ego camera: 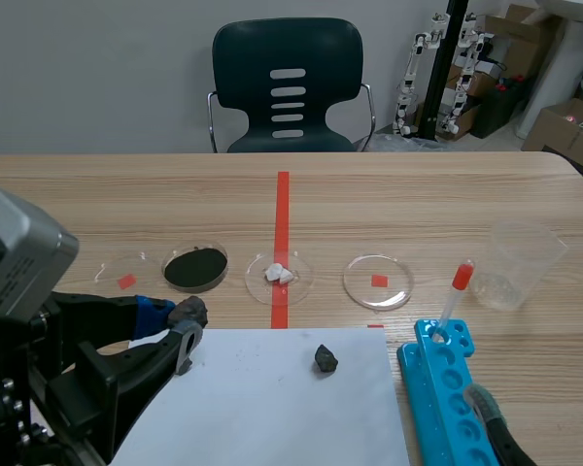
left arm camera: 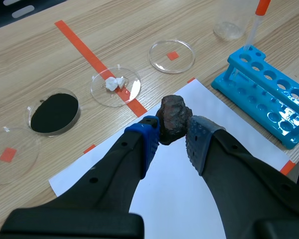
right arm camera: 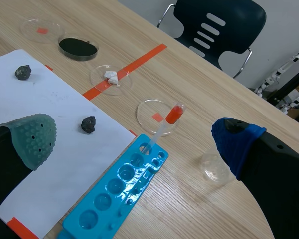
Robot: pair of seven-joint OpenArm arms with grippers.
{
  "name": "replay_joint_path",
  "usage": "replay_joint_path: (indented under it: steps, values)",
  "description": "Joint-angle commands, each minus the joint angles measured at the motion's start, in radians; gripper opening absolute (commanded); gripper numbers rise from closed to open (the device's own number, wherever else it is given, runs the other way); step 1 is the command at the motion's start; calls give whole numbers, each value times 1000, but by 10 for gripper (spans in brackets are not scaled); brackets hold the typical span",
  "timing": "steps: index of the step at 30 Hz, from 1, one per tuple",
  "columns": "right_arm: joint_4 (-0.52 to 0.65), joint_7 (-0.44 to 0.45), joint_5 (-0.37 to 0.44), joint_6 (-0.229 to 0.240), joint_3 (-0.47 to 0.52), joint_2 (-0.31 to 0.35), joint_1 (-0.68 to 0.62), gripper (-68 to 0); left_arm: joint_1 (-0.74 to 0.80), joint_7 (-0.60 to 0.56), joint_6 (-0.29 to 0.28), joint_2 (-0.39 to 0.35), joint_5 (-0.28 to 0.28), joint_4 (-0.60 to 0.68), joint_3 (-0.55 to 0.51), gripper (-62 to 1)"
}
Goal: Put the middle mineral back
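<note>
My left gripper is shut on a dark brown mineral, held above the far left corner of the white paper. In the scene view this gripper sits at the paper's far left corner. A smaller dark mineral lies on the paper near its far right corner, also seen as the dark mineral ahead of my right gripper. That gripper is open and holds nothing, above the blue rack. Another dark lump shows near the paper's far corner.
Beyond the paper stands a row of petri dishes: an empty dish, a black powder dish, a dish with white pieces and another empty dish. A blue rack holds a pipette. A clear beaker stands at the right.
</note>
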Motion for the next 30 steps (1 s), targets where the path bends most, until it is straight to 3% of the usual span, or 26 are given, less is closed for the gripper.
replay_joint_path:
  steps: [1,26,30]
  values:
    - [21,13,7,-4,5,-3,7,4,-3,-15,2,5,-3,13,-2,-505]
    - [21,13,7,-4,5,-3,7,4,-3,20,2,6,-3,12,-2,-505]
    - [21,12,7,-4,5,-3,7,4,-9,58,2,37,-2,11,-2,-505]
